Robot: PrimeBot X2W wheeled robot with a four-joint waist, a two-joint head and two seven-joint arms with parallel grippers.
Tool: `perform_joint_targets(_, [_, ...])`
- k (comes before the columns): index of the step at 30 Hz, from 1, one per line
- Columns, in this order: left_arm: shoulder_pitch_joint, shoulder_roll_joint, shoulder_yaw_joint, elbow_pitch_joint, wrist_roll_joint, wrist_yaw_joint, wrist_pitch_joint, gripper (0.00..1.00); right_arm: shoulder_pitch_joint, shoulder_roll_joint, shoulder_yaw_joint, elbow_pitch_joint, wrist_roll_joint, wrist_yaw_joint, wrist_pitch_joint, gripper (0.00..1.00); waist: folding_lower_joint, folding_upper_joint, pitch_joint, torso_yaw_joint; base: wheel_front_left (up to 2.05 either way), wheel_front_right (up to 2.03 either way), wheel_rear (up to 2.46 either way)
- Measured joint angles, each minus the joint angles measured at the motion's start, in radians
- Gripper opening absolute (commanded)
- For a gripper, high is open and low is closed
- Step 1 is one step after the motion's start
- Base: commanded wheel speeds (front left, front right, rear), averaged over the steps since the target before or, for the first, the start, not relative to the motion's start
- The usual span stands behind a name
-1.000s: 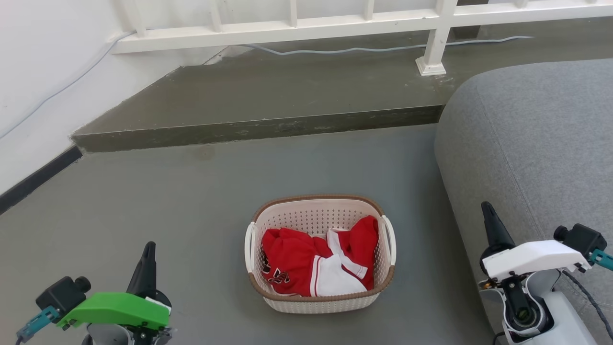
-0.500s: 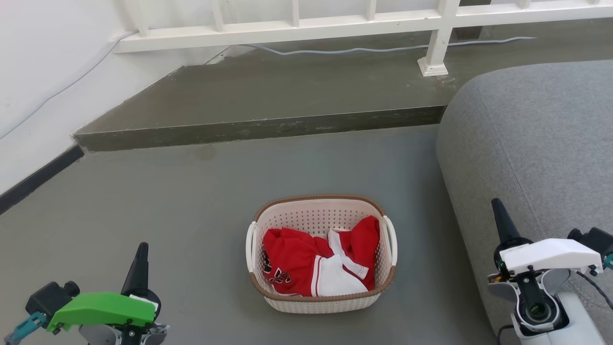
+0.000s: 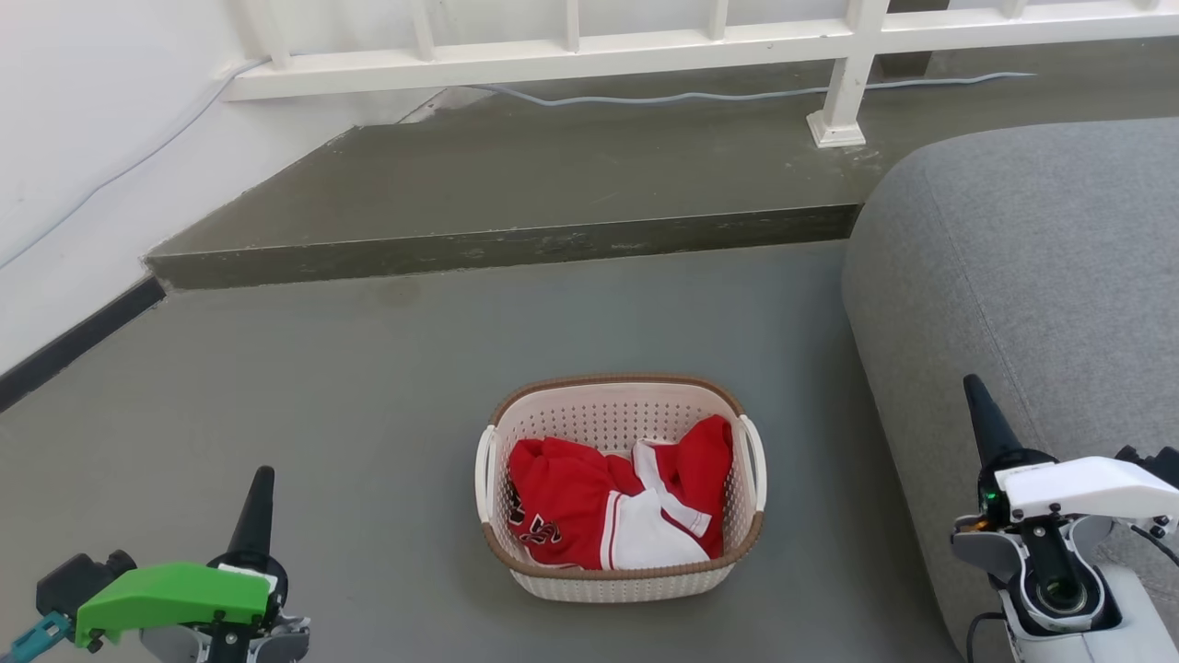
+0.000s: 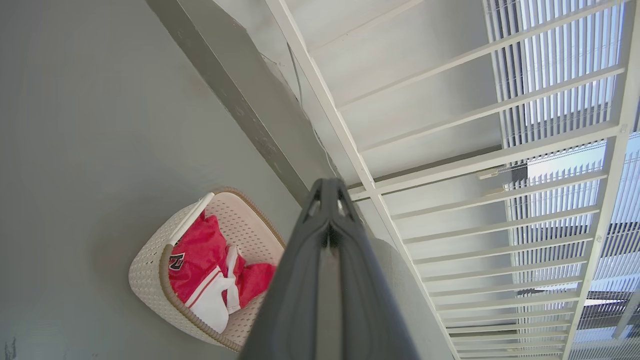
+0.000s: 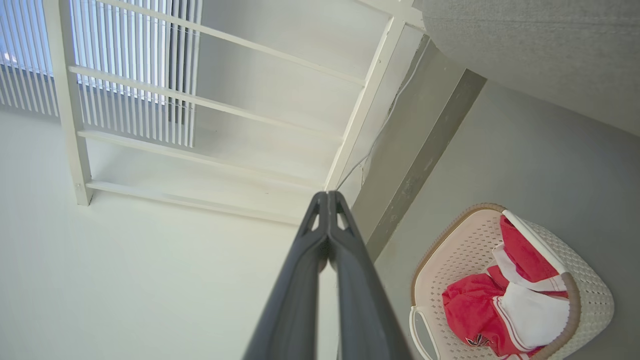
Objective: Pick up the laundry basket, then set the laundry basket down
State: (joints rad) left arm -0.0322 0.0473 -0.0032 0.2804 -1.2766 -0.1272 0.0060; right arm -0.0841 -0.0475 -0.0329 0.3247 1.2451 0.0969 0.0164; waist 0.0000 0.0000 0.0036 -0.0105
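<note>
The laundry basket point(image 3: 628, 586) sits square on the grey floor point(image 3: 368, 387), low in the head view at about 6 o'clock, upright, and it has not budged over the last second. What has changed is the arms, which have both drifted outward. The left gripper point(image 3: 259, 486), at the basket's 9 o'clock, has slid away and sunk toward the bottom edge. The right gripper point(image 3: 976, 396), at its 3 o'clock, has swung further out over the grey sofa point(image 3: 1041, 276). The whole view has crept a touch too, so part of that is the camera. Both are well apart from the basket, and in each wrist view the two dark fingers are pressed together on nothing — tips meeting for the left point(image 4: 327, 189) and the right point(image 5: 327, 199). For the task, I'd say nothing is in hand. The widening gap looks more like clearing off than closing in, though it could be a spread to flank the handles — I can't call it. Now the count: one basket, with two white loop handles, one at its 9 o'clock point(image 3: 481, 474) and one at its 3 o'clock point(image 3: 758, 465). Inside is one red-and-white bundle of clothing point(image 3: 562, 506); how many pieces, I cannot tell. Two grippers and one sofa. At 12 o'clock there is one raised step point(image 3: 516, 184), and beyond it one white railing point(image 3: 571, 46).
</note>
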Motion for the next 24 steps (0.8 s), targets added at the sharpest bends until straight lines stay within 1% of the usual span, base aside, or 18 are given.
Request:
perform_joint_targets(4, [0.0, 0.0, 0.006, 0.0, -0.041, 0.0, 0.012, 0.0, 0.0, 0.002, -0.015, -0.005, 0.047, 0.007, 0.012, 0.0, 0.0, 0.0, 0.0, 0.001, 0.0, 0.0, 0.0])
perform_joint_targets(18, [-0.014, -0.001, 0.039, 0.0, -0.19, 0.0, 0.055, 0.0, 0.0, 0.005, -0.062, -0.022, 0.202, 0.009, 0.055, 0.0, 0.0, 0.0, 0.0, 0.006, 0.0, 0.0, 0.0])
perform_joint_targets(20, [-0.015, -0.001, 0.043, -0.001, -0.213, 0.0, 0.061, 0.0, 0.0, 0.005, -0.068, -0.024, 0.227, 0.017, 0.063, 0.0, 0.0, 0.0, -0.001, 0.007, 0.0, 0.0, 0.0])
perform_joint_targets(24, [-0.02, -0.002, 0.056, -0.001, -0.255, 0.0, 0.073, 0.0, 0.0, 0.007, -0.083, -0.028, 0.27, 0.017, 0.074, 0.0, 0.0, 0.0, -0.001, 0.008, 0.0, 0.0, 0.0])
